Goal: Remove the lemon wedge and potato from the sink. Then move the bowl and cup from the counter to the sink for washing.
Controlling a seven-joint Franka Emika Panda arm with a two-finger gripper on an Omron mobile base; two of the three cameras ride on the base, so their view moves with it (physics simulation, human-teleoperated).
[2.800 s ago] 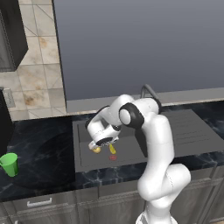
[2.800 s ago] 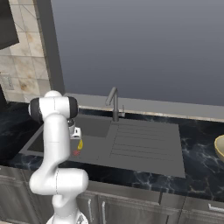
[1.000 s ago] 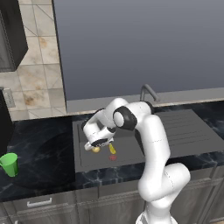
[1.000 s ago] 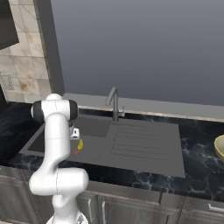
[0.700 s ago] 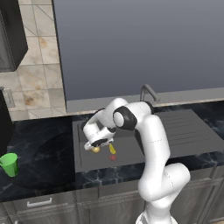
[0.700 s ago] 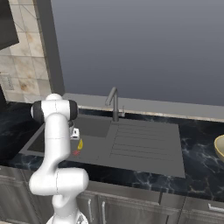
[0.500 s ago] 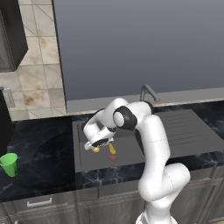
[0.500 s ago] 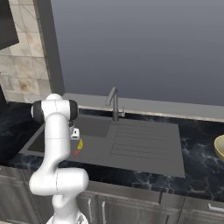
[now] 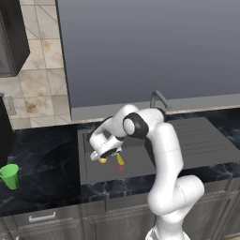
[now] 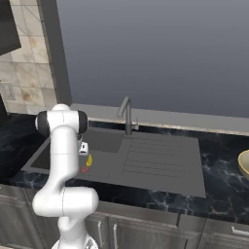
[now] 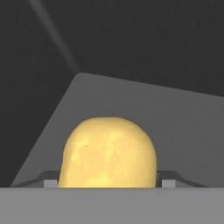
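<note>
Fingers (image 11: pixel 51 180) flank potato (image 11: pixel 108 153) — in sink (image 9: pixel 136 168).

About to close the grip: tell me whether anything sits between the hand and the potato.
Nothing visible does. In the hand view the potato sits right between the two fingertips, one on each side, above the sink floor. The lemon wedge lies beside it, clear of the hand.

Black marble counter (image 9: pixel 51 173) carries a green cup (image 9: pixel 10 176) at left and a tan bowl (image 10: pixel 244 164) at far right.
</note>
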